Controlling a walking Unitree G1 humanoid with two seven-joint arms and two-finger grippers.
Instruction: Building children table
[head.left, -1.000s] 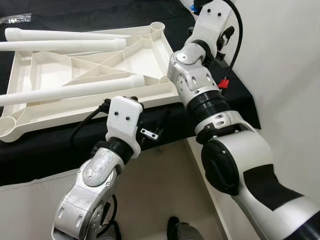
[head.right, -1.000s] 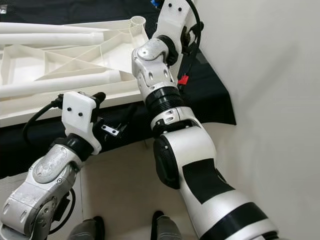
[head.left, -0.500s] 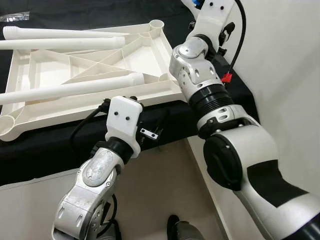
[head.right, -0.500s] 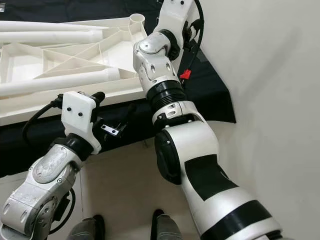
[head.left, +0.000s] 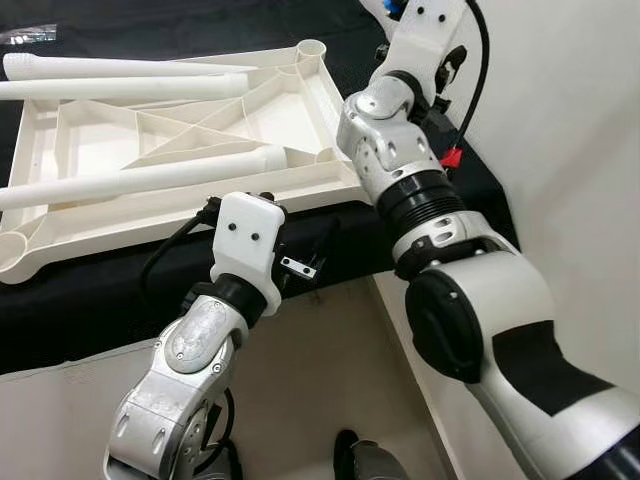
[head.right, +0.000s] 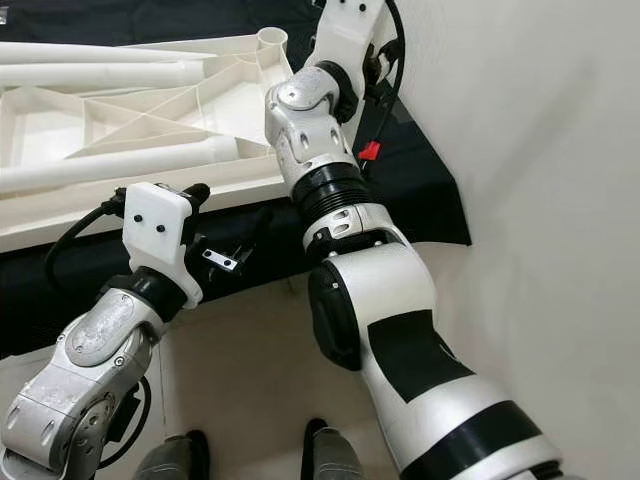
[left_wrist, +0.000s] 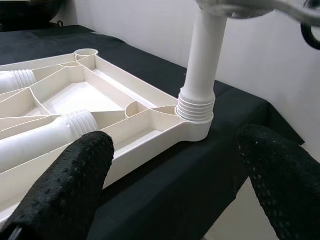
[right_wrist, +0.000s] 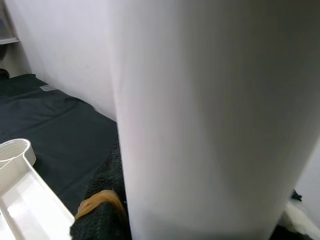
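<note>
The white table top (head.left: 330, 110) lies upside down on a black cloth. Three loose white legs (head.left: 130, 180) lie across it. A fourth leg (left_wrist: 202, 65) stands upright with its threaded end in the near right corner socket (left_wrist: 195, 127). My right gripper (right_wrist: 200, 220) is shut on that leg (right_wrist: 200, 115), with one black finger (right_wrist: 102, 212) against its side. In the eye views my right arm (head.left: 400, 150) hides this leg. My left gripper (left_wrist: 175, 165) hangs open just off the table's front edge, a little short of the socket, holding nothing.
The black-covered table (head.left: 100, 290) ends at its right corner close to a white wall (head.left: 580, 150). A clear bag (head.left: 30, 38) lies at the far left. A red tag (head.left: 452, 158) hangs off my right arm's cable. A person's feet (head.right: 320, 450) stand on pale floor.
My right forearm has twisted slightly while still holding the upright leg in the socket. The left arm has stayed put.
</note>
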